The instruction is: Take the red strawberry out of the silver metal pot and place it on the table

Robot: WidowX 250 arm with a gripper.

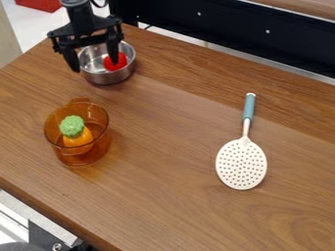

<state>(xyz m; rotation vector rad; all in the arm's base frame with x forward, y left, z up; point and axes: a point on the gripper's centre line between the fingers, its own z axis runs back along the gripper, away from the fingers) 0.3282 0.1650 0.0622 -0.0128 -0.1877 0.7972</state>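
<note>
1. Your gripper (95, 66) is at the metal bowl (108, 78), its jaws spread apart, one by the red object (110, 65) inside.
2. Nearer you, an amber glass pot (95, 152) holds a green-topped orange toy vegetable (78, 138).
3. A perforated skimmer (241, 164) lies right on your worktop (163, 196).

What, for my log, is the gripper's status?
Gripper open at metal bowl. Red object inside it, by one finger. Orange pot stands apart, nearer camera.
</note>
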